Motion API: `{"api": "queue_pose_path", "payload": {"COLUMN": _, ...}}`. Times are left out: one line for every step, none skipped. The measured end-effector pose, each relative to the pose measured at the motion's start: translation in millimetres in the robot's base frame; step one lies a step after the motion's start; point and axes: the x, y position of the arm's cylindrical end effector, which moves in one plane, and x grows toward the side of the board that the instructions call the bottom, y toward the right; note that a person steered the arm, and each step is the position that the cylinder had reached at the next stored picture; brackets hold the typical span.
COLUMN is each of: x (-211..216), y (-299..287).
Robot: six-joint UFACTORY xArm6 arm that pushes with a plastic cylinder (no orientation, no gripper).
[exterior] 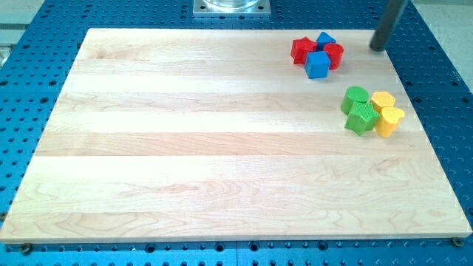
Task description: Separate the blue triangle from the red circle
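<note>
A blue triangle [325, 39] sits at the view's top right of the wooden board, touching a red circle [335, 54] just below and right of it. A red star-like block [301, 50] is at their left and a blue cube [318, 65] below, all packed in one cluster. My tip [378, 48] is the lower end of the dark rod at the view's top right, about 60 pixels right of the red circle and apart from every block.
A second cluster lies below my tip: a green circle [355, 97], a green star-like block [361, 117], a yellow hexagon-like block [383, 100] and a yellow heart-like block [390, 121]. The board [222, 148] lies on a blue perforated table [44, 22].
</note>
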Motion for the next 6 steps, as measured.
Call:
{"api": "queue_pose_path", "payload": {"x": 1, "y": -24}}
{"api": "queue_pose_path", "payload": {"x": 1, "y": -24}}
{"api": "queue_pose_path", "payload": {"x": 1, "y": -37}}
{"api": "queue_pose_path", "payload": {"x": 1, "y": -60}}
{"api": "queue_pose_path", "payload": {"x": 1, "y": -81}}
{"api": "queue_pose_path", "payload": {"x": 2, "y": -103}}
